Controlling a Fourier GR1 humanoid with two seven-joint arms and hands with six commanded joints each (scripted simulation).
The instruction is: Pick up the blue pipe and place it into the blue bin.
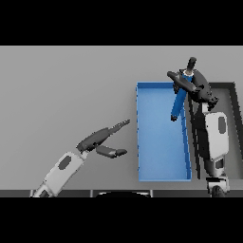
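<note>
A blue pipe (pixel 179 103) hangs tilted over the far right part of the blue bin (pixel 156 161), its lower end pointing down into the bin. My right hand (pixel 194 85) is curled round the pipe's upper end, above the bin's far right corner. My left hand (pixel 97 138) hovers over the table left of the bin, fingers straight and thumb spread, holding nothing.
A dark grey bin (pixel 233 95) stands right of the blue bin, partly covered by my right forearm (pixel 214 137). The grey table (pixel 61 85) stretches to the left and far side.
</note>
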